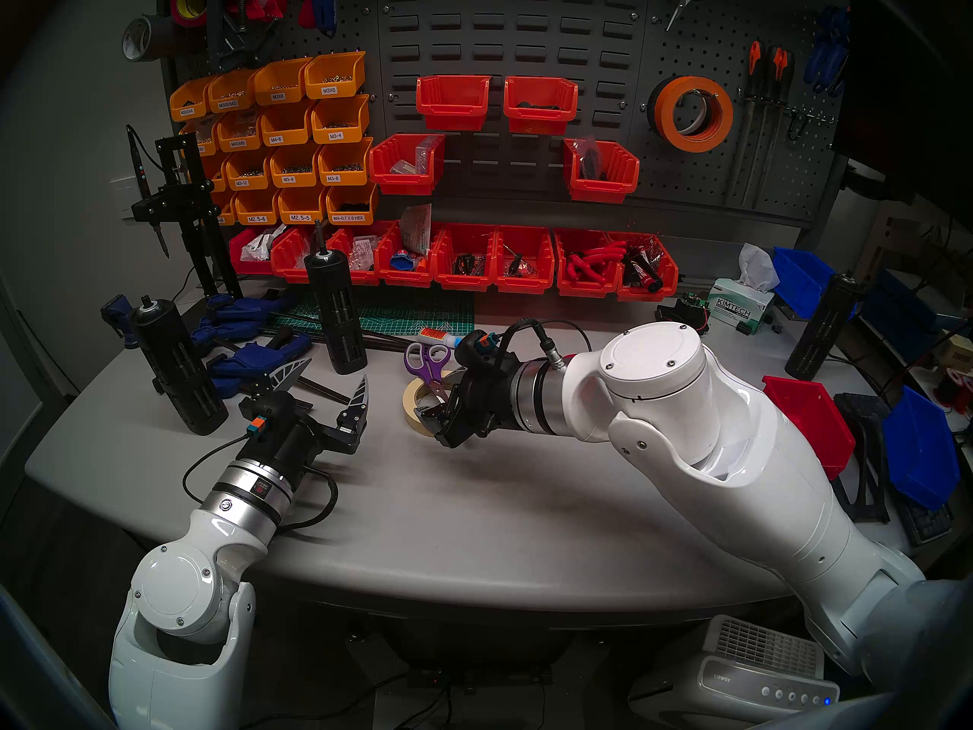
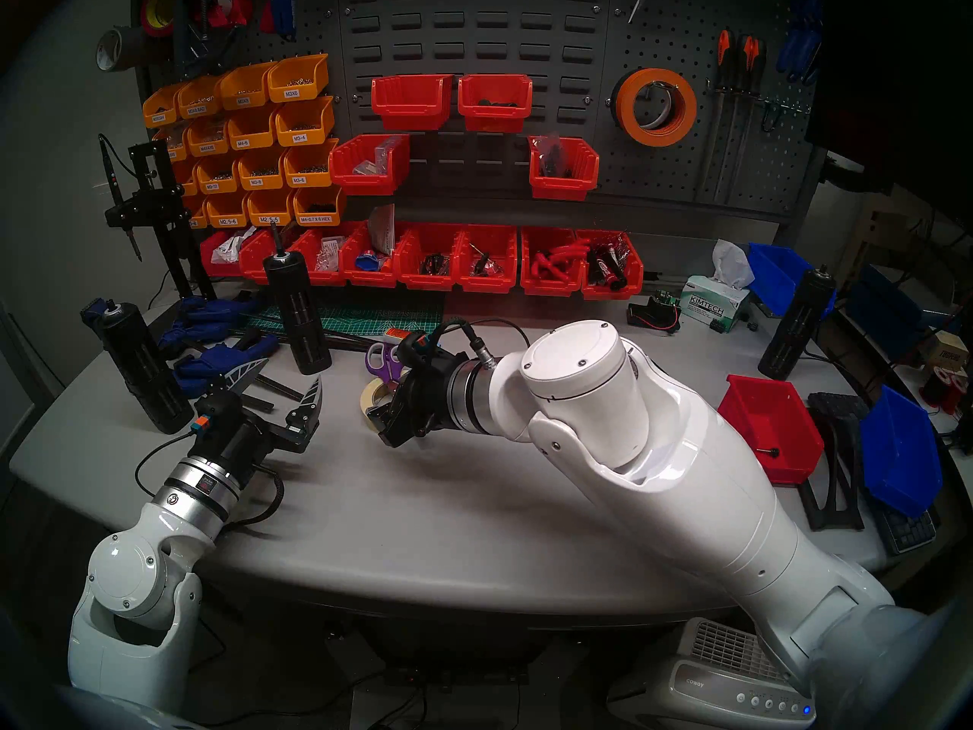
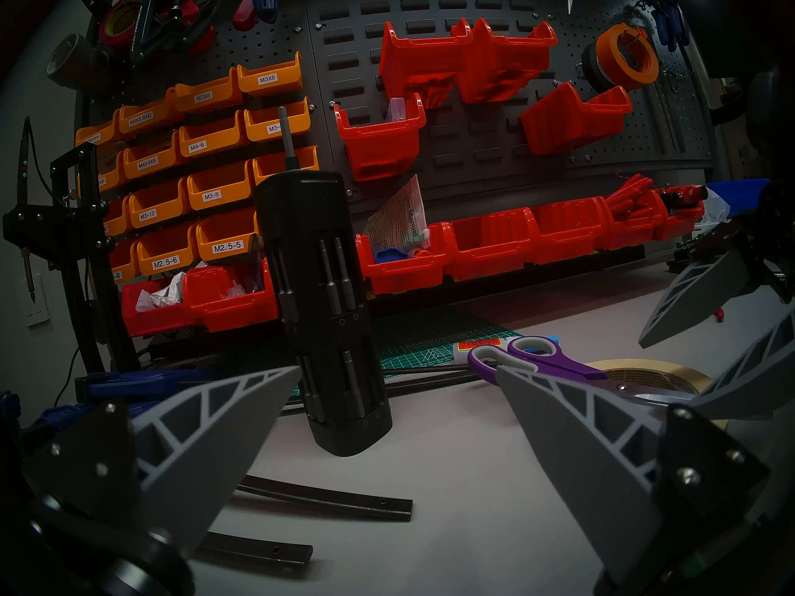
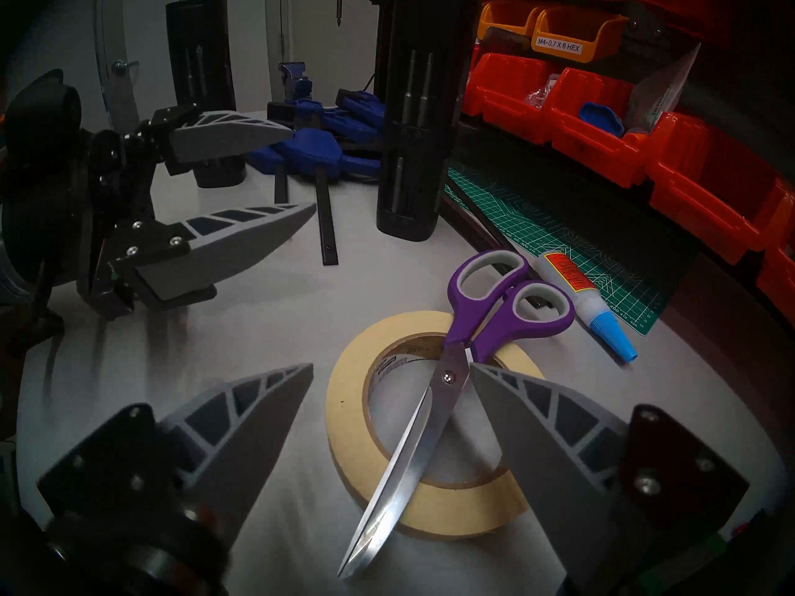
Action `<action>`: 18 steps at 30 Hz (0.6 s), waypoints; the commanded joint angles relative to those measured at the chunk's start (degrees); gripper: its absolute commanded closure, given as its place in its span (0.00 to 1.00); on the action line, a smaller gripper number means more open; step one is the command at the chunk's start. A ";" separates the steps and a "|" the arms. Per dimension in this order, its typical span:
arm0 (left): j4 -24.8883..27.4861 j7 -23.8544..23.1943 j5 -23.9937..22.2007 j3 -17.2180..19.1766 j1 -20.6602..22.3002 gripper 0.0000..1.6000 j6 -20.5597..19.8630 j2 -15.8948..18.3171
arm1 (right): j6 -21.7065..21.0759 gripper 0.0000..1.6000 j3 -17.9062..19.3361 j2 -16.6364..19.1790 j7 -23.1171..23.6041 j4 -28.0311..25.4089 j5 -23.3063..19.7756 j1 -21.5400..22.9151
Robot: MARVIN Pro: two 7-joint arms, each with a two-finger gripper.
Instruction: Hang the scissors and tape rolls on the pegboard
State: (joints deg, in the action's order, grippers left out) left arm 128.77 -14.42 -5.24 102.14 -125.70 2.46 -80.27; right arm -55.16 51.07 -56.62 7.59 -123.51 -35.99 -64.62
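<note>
The purple-handled scissors [image 4: 473, 320] lie shut across the beige masking tape roll [image 4: 348, 393], which lies flat on the table; both also show in the head view, scissors [image 1: 427, 363] and roll [image 1: 416, 397]. My right gripper [image 4: 391, 367] is open and empty, with a finger on each side of the scissors' pivot just above the roll. My left gripper [image 1: 337, 371] is open and empty, to the left of them. The orange tape roll [image 1: 695, 113] hangs on a hook of the pegboard [image 1: 684, 186], with a black roll [image 1: 655, 102] behind it.
Black bit-holder towers [image 1: 337, 313] [image 1: 174, 365] and blue clamps [image 1: 252, 355] stand left of the tape. A glue bottle [image 4: 580, 294] lies on the green cutting mat [image 4: 559, 238] just behind the scissors. Red bins [image 1: 474, 260] line the back. Small scissors [image 1: 684, 2] and screwdrivers [image 1: 758, 118] hang on the pegboard.
</note>
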 commanded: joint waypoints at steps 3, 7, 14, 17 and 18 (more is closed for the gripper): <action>0.81 -0.05 0.00 -0.12 0.03 0.00 0.40 -0.03 | 0.16 0.25 -0.47 0.79 -1.92 0.33 -2.03 4.96; 0.81 -0.04 0.00 -0.12 0.02 0.00 0.40 -0.03 | 0.16 0.28 -1.50 1.43 -2.60 0.63 -3.64 6.04; 0.82 -0.04 0.00 -0.12 0.02 0.00 0.41 -0.03 | 0.16 0.33 -3.84 3.26 -4.30 0.40 -6.60 7.34; 0.81 -0.04 0.00 -0.12 0.02 0.00 0.41 -0.03 | 0.16 0.35 -4.72 3.80 -4.84 0.60 -7.51 7.94; 0.81 -0.04 0.00 -0.12 0.02 0.00 0.41 -0.03 | 0.16 0.35 -4.95 3.91 -5.10 0.63 -7.89 8.15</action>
State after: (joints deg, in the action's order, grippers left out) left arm 128.77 -14.43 -5.24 102.14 -125.70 2.46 -80.27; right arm -55.15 46.51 -53.86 3.95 -122.16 -41.99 -59.83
